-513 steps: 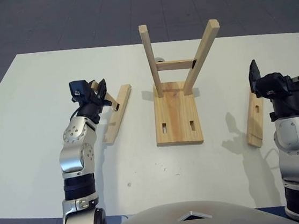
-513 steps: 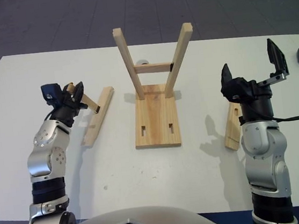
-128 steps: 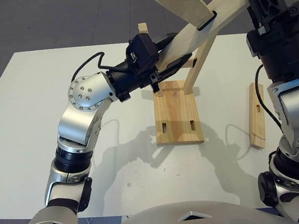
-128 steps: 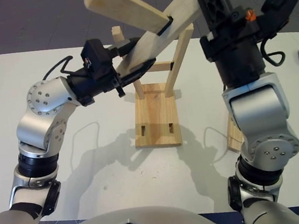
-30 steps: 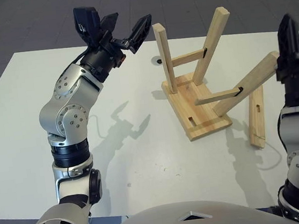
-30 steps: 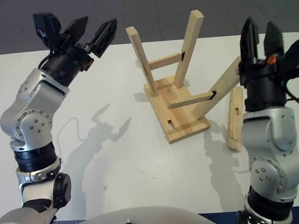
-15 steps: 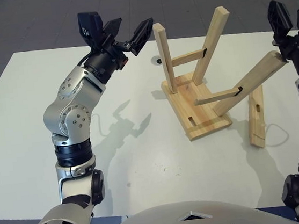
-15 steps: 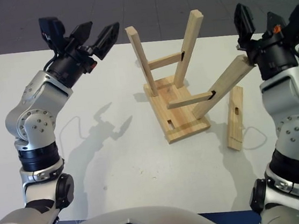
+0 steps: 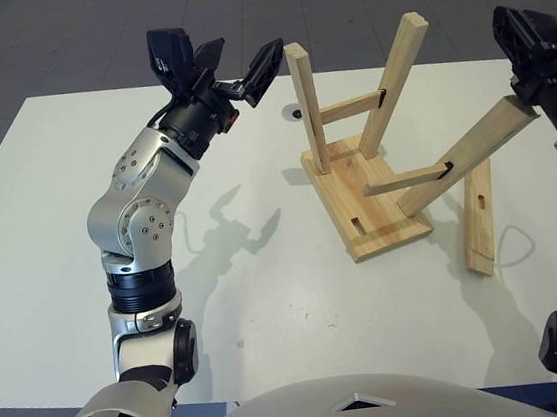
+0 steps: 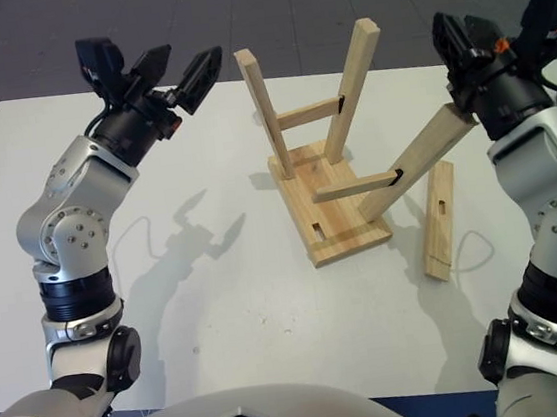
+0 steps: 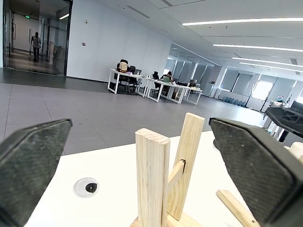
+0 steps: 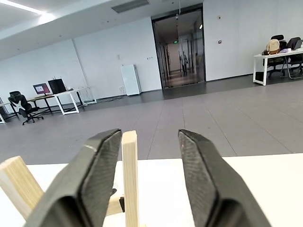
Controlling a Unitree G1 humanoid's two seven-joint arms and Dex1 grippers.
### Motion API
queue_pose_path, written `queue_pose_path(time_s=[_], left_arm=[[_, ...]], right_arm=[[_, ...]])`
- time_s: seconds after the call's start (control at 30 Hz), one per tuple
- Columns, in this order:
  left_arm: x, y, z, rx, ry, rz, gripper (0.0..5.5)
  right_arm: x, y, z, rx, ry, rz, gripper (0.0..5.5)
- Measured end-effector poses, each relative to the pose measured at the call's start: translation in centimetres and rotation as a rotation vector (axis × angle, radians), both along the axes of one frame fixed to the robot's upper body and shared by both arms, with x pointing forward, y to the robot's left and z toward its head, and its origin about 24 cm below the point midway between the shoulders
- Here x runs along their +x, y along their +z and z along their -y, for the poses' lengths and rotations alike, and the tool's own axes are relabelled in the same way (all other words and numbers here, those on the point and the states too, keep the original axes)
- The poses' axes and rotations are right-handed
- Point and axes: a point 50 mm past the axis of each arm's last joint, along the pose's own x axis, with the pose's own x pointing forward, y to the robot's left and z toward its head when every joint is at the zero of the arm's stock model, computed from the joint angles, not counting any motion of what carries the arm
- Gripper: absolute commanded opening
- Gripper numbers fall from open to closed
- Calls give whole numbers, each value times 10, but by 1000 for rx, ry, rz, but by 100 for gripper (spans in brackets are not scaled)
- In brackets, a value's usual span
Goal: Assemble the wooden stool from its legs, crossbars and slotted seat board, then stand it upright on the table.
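Observation:
The slotted seat board [image 9: 370, 201] lies flat on the white table [image 9: 52, 254], turned at an angle. Two legs [image 9: 306, 105] joined by a crossbar [image 9: 351, 109] stand upright in its far end. A second leg [image 9: 468, 152] with its own crossbar [image 9: 403, 181] leans steeply from the board's near end toward the right. My right gripper [image 10: 469, 44] is open, its fingers [image 12: 97, 184] beyond that leg's top end [image 12: 130, 175] without closing on it. A loose leg [image 9: 479, 216] lies flat at the right. My left gripper [image 9: 239, 62] hangs open in the air, left of the upright legs [image 11: 152, 179].
A round cable grommet [image 9: 296, 114] sits in the table behind the stool. A thin loop-shaped cable shadow [image 9: 512, 242] lies beside the loose leg. The table's left half and front are bare, with dark floor beyond its edges.
The second leg piece, carried by both grippers 4.3 s ago, now leans on the seat board. Over the last second my right gripper turned and rose above the leg's end; the left barely shifted.

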Motion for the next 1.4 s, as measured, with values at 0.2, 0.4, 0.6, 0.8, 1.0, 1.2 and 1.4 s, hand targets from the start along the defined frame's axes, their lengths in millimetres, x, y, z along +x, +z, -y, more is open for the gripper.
queue_pose_path(time_s=[0.2, 0.4, 0.6, 0.8, 1.0, 1.2, 1.4], left_arm=[[0, 0, 1, 7, 6, 2, 540], [0, 0, 2, 2, 4, 3, 540], [0, 0, 2, 2, 3, 5, 540], [0, 0, 1, 1, 7, 6, 540], [0, 0, 0, 2, 10, 7, 540], [-2, -3, 3, 5, -6, -3, 540], [-3, -5, 4, 3, -23, -6, 540]], right_arm=[[0, 4, -3, -3, 8, 16, 53], [1, 63, -5, -12, 9, 221, 1], [-3, 70, -3, -26, -10, 241, 1], [-9, -10, -13, -21, 10, -15, 1], [-16, -10, -12, 55, 19, 42, 1], [-25, -9, -19, 229, 35, 121, 1], [-33, 17, 10, 462, -128, 306, 1]])
